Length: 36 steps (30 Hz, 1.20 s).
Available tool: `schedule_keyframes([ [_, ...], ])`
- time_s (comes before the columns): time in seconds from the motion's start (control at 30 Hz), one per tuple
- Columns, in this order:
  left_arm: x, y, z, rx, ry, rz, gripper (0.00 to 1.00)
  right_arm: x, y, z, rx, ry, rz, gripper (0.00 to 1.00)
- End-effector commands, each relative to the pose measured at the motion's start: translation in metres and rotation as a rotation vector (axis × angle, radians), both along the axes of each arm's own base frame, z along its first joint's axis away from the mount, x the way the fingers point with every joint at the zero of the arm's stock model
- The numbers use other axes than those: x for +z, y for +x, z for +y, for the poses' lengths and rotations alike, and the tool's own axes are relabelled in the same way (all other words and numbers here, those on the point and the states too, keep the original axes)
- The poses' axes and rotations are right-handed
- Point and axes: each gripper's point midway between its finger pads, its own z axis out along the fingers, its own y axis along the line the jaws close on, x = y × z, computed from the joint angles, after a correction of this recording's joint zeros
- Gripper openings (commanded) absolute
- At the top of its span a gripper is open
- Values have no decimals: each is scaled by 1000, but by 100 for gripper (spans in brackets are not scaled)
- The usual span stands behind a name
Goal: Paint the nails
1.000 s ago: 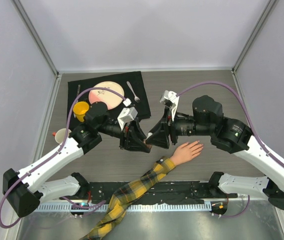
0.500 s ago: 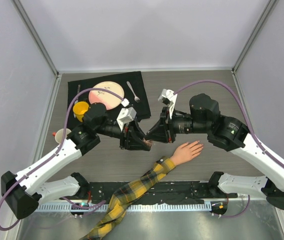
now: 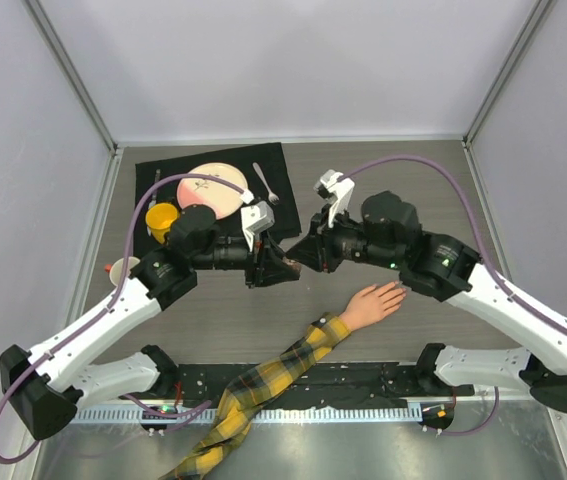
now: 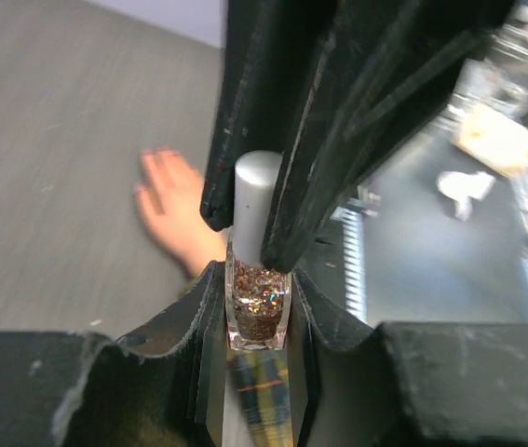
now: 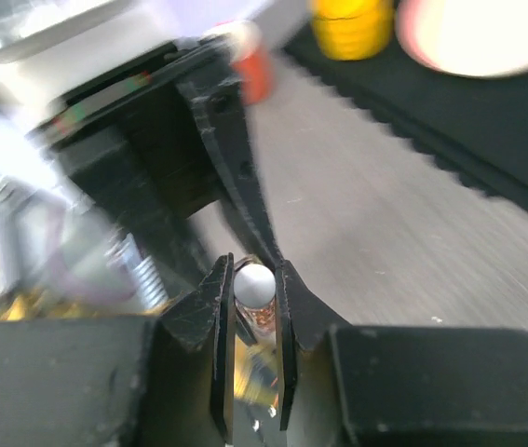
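Your two arms have carried their joined claws away from the mannequin hand (image 3: 373, 303). A second ago they met just beside its wrist. Now they meet nearer the black mat (image 3: 178, 160), with bare table (image 3: 213, 320) between them and the fingers.

The left gripper (image 4: 259, 279) pinches the body of the glitter polish bottle (image 4: 259, 312) between its fingers. The right gripper (image 5: 254, 270) comes in from the opposite side and is pressed onto the pale cap (image 4: 256, 186). In the left wrist view the cap looks seated on the bottle neck. The right wrist view is smeared by motion, so you cannot tell whether the thread has begun to loosen.

The nails (image 3: 400, 291) lie at the spread fingertips, well apart from both claws, on the arm in the plaid sleeve (image 3: 273, 375). No polish shows on them from here.

You appear to be in the opening step, with no brush out and no nail touched. The move away from the hand probably gives you room to twist. Keep the left pinch firm, or the bottle will turn with the cap.
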Motion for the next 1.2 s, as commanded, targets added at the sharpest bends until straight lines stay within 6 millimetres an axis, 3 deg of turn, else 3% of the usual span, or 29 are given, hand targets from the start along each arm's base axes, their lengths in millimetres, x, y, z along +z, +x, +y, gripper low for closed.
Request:
schedule_keyframes([
  [0.0, 29, 90, 28, 493, -7, -171, 0, -32, 29, -1, -472, -140, -16, 1],
  [0.03, 30, 96, 32, 534, -6, -179, 0, -42, 9, 8, -528, -184, -36, 1],
  [0.07, 30, 105, 40, 600, 1, -192, 0, -58, 10, 21, -623, -193, 5, 1],
  [0.1, 30, 106, 42, 615, 6, -200, 0, -40, 17, 20, -738, -165, -48, 1],
  [0.17, 29, 107, 45, 627, 6, -211, 0, -46, 12, 27, -768, -182, -36, 1],
  [0.4, 38, 72, 32, 437, -78, -234, 0, -24, 13, 39, -658, -115, -23, 1],
  [0.53, 44, 55, 28, 353, -110, -248, 0, -9, 6, 40, -589, -66, -5, 15],
  [0.6, 45, 49, 26, 316, -129, -255, 0, -2, 2, 38, -559, -43, 1, 29],
  [0.77, 46, 32, 20, 219, -149, -251, 0, 30, -9, 23, -469, 13, -27, 49],
  [0.8, 48, 30, 19, 202, -156, -253, 0, 36, -15, 23, -424, 26, -27, 58],
  [0.9, 48, 13, 15, 101, -166, -243, 0, 49, -24, 9, -334, 27, -85, 72],
  [1.03, 51, -14, 10, -75, -186, -212, 0, 60, -50, 1, -102, 46, -132, 80],
  [1.13, 58, -40, 9, -250, -218, -177, 0, 72, -51, -10, -23, 87, -164, 80],
  [1.17, 60, -45, 9, -282, -226, -160, 0, 74, -41, -16, -33, 92, -172, 78],
])
